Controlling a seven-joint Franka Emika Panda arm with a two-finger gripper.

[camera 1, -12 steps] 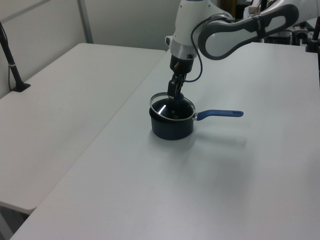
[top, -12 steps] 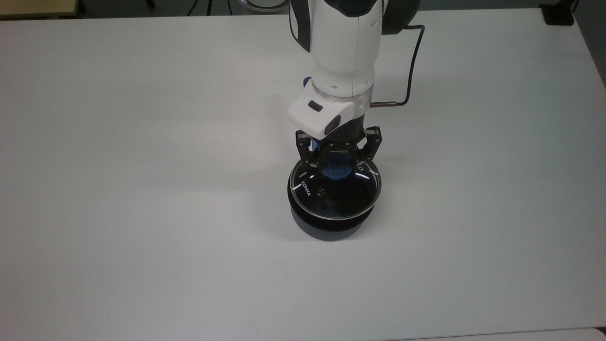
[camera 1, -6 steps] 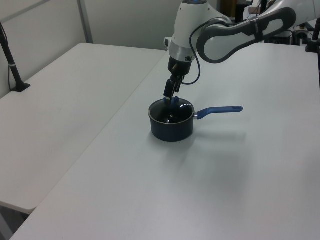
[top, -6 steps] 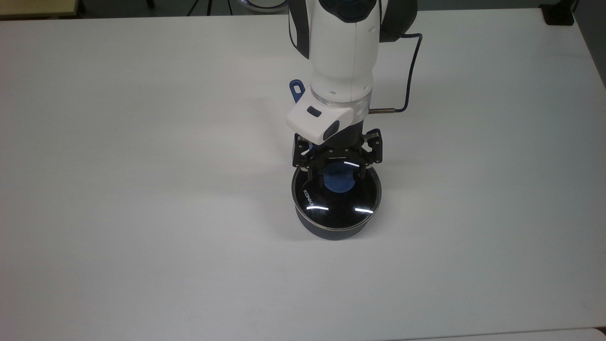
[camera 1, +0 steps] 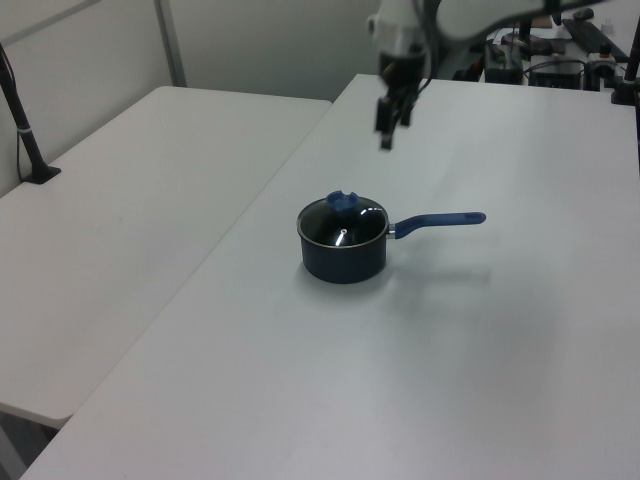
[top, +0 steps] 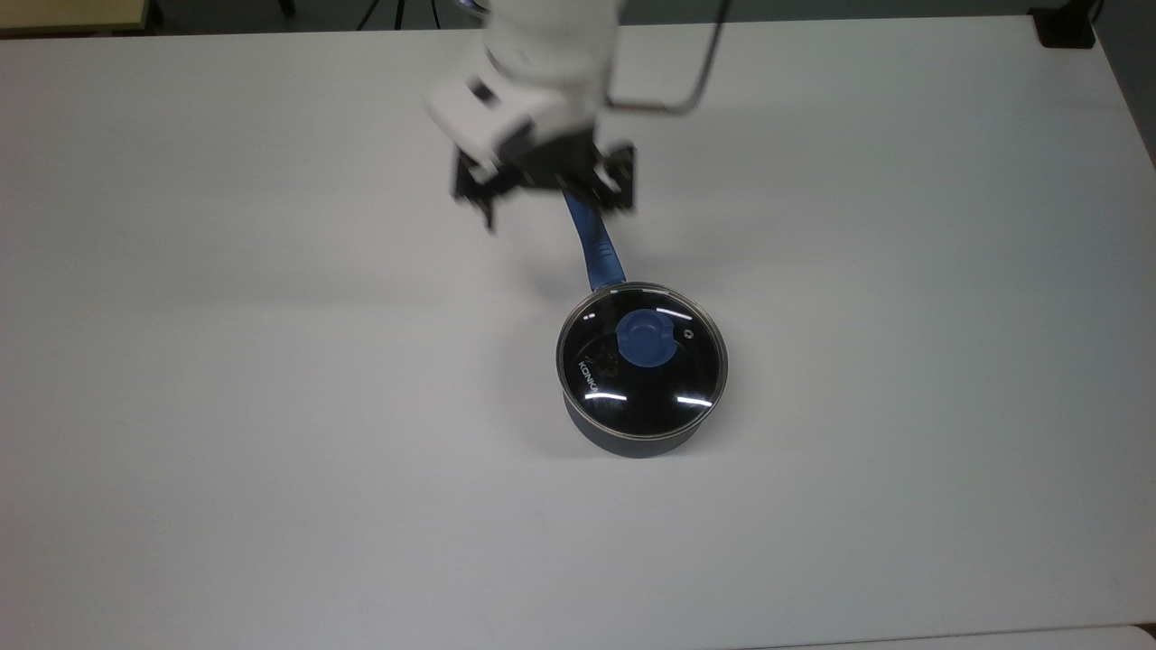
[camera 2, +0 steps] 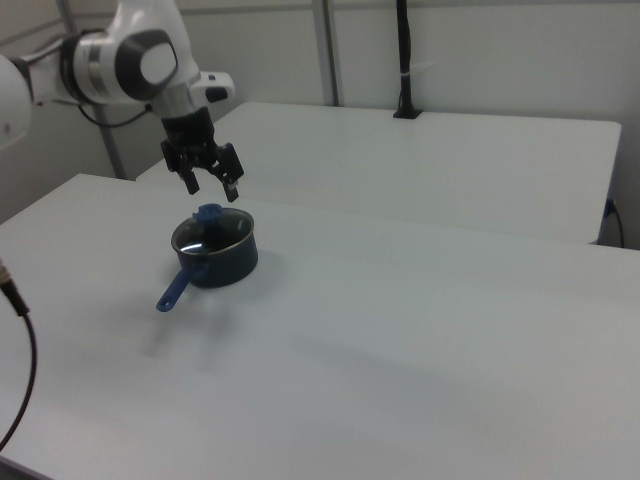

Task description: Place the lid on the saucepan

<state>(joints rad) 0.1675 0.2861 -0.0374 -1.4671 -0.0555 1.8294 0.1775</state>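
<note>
Lid sits level on the saucepan at mid-table; gripper hangs above the blue handle, fingers spread wide, holding nothing; little risk remains, though a low sweep could clip the knob and unseat the glass.

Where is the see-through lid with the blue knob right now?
The lid sits on the saucepan, near the table's middle in the top view, with the open gripper raised above the handle.
</note>
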